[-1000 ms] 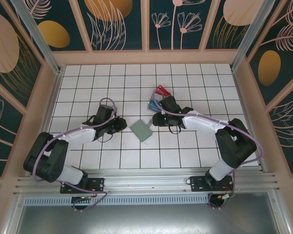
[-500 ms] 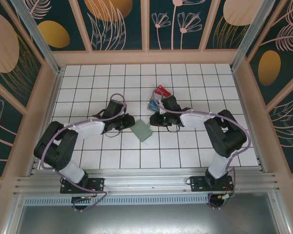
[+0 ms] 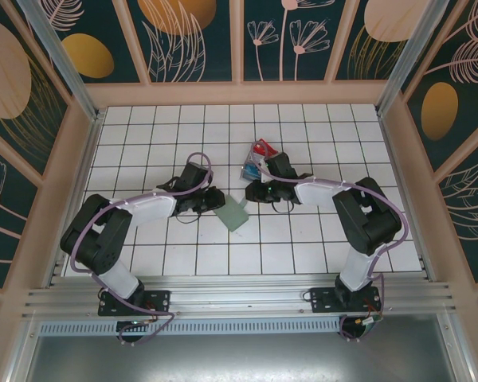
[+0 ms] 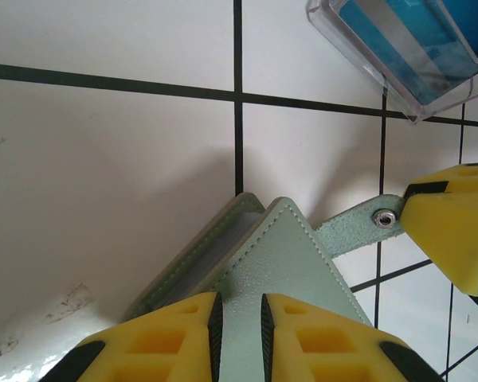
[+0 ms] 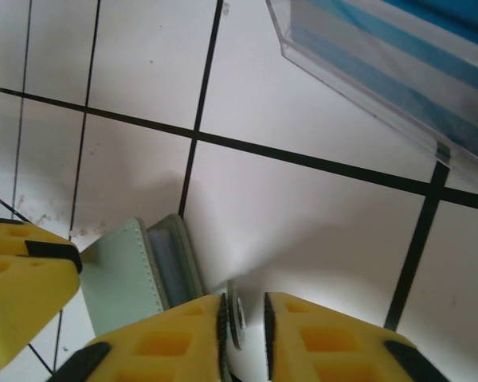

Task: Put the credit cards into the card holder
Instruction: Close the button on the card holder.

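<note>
With jaws nearly closed, the left gripper (image 4: 239, 309) was over the card holder (image 4: 285, 256) and the right gripper (image 5: 244, 317) was closing on its snap tab (image 4: 360, 224); spreading them apart once they grip would open it.

From above, the left gripper (image 3: 217, 203) covers the left corner of the flat grey-green soft wallet (image 3: 234, 215), and the right gripper (image 3: 251, 197) hides part of the small clear plastic tray (image 3: 249, 169). The thin red and blue plastic cards (image 3: 262, 149) there are too small for us to count. At the left wrist, the lower edge cuts the wallet (image 4: 279, 263) and the yellow fingers (image 4: 167, 338). The tray (image 4: 366, 60) runs out at the top and right, and its blue content is blurred. At the right wrist, the fingers (image 5: 167, 342) hide the lower part of the wallet (image 5: 127, 282). We see its metal snap (image 5: 237, 314) edge-on between them, and the tray (image 5: 366, 87) is likewise cut off and blurred.
</note>
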Tool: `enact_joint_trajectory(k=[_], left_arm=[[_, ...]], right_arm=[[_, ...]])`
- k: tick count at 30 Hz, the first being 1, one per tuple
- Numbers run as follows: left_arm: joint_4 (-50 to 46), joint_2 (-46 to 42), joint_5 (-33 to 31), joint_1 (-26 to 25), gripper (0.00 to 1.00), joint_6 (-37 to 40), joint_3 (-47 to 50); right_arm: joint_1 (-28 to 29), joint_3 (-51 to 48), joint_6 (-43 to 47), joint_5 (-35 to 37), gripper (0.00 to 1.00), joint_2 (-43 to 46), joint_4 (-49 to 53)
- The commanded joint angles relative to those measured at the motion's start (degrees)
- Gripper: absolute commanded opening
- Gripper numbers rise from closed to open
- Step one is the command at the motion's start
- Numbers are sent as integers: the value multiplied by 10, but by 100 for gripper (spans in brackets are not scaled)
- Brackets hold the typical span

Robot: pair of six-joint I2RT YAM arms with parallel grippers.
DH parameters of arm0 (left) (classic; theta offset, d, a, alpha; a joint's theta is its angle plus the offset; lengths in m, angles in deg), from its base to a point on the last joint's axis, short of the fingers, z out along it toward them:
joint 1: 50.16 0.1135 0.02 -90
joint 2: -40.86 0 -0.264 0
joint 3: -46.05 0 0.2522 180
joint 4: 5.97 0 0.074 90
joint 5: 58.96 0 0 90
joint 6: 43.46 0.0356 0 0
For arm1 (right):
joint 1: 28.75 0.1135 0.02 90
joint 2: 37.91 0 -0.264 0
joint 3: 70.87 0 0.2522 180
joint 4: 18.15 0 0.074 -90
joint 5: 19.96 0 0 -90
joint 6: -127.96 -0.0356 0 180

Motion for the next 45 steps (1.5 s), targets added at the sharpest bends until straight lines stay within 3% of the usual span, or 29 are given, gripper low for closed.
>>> enact_joint_trajectory(k=[1,10,19,45], left_arm=[[-17,17,3,-3,24,8,-12],[-9,26,3,-4,24,3,-4],[-8,31,0,-4,24,2,-4],[-9,53,-12,-9,24,-8,-5]], right_arm=[[-4,10,9,-18,22,-3,-14],[-4,12,15,-27,19,-10,-16],[-1,6,21,-47,6,4,-17],[83,61,83,-29,5,-18,92]])
